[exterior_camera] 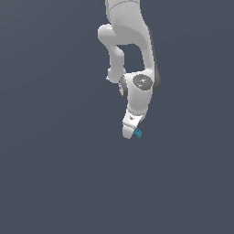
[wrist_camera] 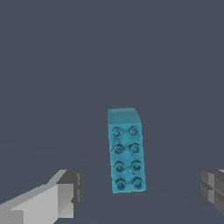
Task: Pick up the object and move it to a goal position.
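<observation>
White arm reaches down over grey worktop. Gripper spread wide, fingers either side of teal studded block, not touching it; block lies flat btwn them.

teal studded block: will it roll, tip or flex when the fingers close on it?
The block looks rigid and flat-sided, so rolling seems unlikely. It lies low on the floor, so tipping seems unlikely. The open gripper straddles it; smooth sides might slip.
</observation>
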`<state>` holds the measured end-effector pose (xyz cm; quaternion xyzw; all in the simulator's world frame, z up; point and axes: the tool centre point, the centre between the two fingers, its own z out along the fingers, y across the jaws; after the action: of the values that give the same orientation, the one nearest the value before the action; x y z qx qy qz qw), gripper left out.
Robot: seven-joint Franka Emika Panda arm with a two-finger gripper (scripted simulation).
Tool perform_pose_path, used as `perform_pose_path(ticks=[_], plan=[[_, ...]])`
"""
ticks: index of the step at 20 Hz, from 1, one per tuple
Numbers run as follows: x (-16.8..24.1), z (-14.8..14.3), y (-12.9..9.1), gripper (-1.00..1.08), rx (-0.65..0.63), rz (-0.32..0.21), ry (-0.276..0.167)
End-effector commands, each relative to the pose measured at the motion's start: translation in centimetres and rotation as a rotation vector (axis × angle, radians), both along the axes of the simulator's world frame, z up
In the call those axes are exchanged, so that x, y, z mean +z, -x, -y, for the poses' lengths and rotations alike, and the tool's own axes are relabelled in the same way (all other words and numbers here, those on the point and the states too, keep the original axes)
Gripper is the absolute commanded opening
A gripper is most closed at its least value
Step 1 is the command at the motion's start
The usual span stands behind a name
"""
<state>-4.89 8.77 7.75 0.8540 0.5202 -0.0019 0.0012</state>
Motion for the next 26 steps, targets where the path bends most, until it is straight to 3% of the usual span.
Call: perform_pose_path(ticks=[1, 11, 26], plan=[[-0.3, -0.3, 0.2, 1.00, 0.036, 0.001, -0.002], [-0.8, -0.6, 0.4, 1.00, 0.063, 0.001, -0.004], [-5.5, -0.6, 0.4, 1.00, 0.068, 0.002, -0.004]])
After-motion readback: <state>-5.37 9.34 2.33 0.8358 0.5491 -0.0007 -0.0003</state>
